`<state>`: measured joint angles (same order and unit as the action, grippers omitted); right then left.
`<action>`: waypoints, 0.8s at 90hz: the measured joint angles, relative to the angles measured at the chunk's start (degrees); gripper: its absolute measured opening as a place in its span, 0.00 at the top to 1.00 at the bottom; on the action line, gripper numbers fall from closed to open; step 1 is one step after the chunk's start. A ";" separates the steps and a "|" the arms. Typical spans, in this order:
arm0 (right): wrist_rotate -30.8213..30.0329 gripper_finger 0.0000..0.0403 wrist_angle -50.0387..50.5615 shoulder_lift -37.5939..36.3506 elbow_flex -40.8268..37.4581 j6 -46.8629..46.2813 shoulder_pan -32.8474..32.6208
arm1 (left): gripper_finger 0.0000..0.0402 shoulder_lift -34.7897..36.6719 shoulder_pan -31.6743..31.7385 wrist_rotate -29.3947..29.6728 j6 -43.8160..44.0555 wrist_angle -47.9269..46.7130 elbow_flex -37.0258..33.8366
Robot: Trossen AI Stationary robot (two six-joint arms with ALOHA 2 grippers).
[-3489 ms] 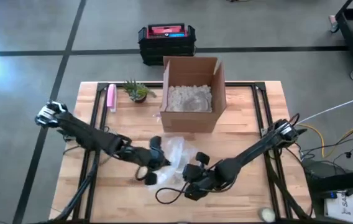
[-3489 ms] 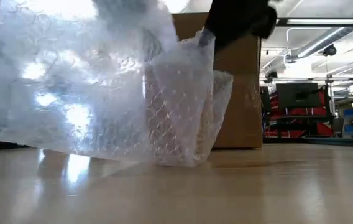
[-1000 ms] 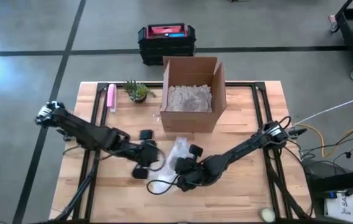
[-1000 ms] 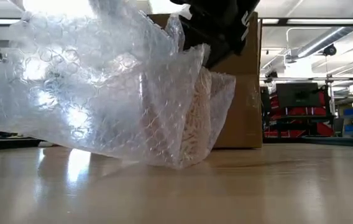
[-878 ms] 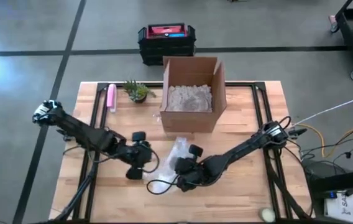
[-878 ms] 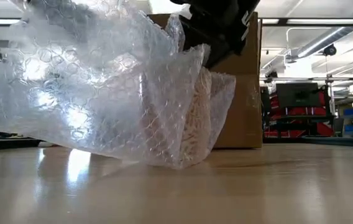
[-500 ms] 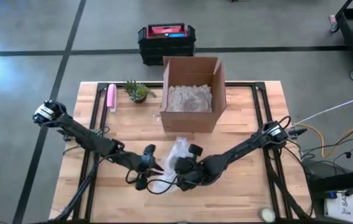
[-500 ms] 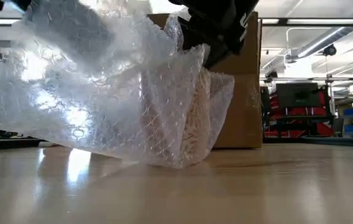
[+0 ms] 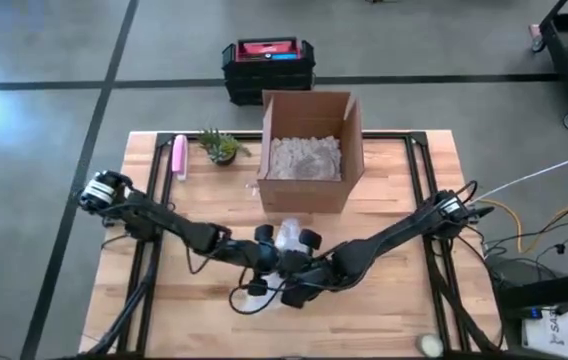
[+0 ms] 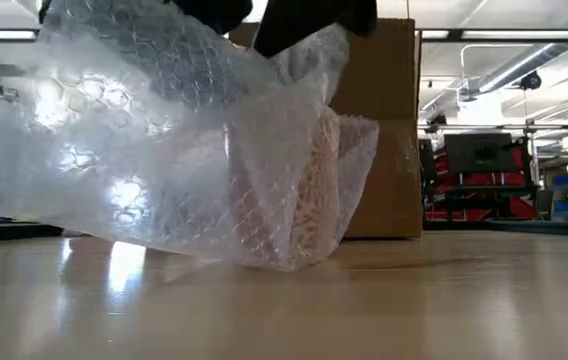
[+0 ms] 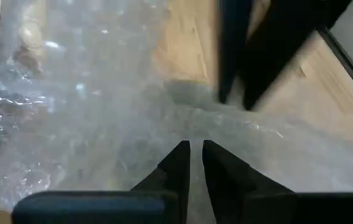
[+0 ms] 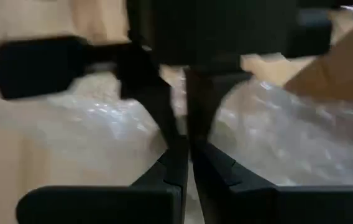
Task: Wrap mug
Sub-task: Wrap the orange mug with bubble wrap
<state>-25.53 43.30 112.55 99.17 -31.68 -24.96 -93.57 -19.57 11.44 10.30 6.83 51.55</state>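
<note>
A crumpled bundle of clear bubble wrap [image 10: 194,150] stands on the table in front of the cardboard box [image 9: 309,150]. The mug is hidden inside it; only a pale shape [image 10: 309,190] shows through the wrap. My left gripper [image 9: 269,260] and my right gripper [image 9: 291,275] meet over the bundle at the table's middle, fingertips close together. Only the right one is shut on the wrap. In the low view they show as dark shapes at the bundle's top, the left gripper [image 10: 214,10] beside the right gripper [image 10: 309,20]. My left gripper is over the bubble wrap's upper part [image 11: 192,134] with its two fingers [image 11: 178,163] slightly apart, coming in from the table's left and slanting down. How many layers it has, I cannot tell. The bundle's bottom rests on the table. My right gripper pinches the wrap near the bundle's top [image 12: 226,134] between its shut fingers [image 12: 176,163], coming from the table's right and slanting down. The left gripper stands right in front of the place of contact. The wrap hangs slack below it onto the table.
The open cardboard box, filled with pale packing, stands just behind the bundle. A small potted plant [image 9: 221,146] and a pink object [image 9: 179,157] sit at the far left. A black and red case [image 9: 269,68] lies on the floor beyond the table.
My left gripper has swung toward the table's right, from left of the bundle to its top, and now meets the right gripper there. The wrap's upper left part has been pushed over toward the right. My right gripper has kept its hold.
</note>
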 joint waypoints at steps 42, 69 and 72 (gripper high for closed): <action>1.54 0.98 0.47 2.61 -8.04 -4.77 2.96 | 0.94 10.34 -0.92 -0.15 0.09 -4.39 0.49; 1.58 0.98 -2.21 2.67 -7.89 -2.78 2.87 | 0.94 22.02 -9.42 -0.06 17.38 -32.81 -4.14; 1.57 0.98 -2.35 2.67 -7.89 -2.47 2.87 | 0.94 22.02 -10.37 -0.29 19.12 -32.46 -6.30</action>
<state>-23.97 40.95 115.22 91.29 -34.15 -22.09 -71.55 -29.94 11.15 29.43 -25.62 45.25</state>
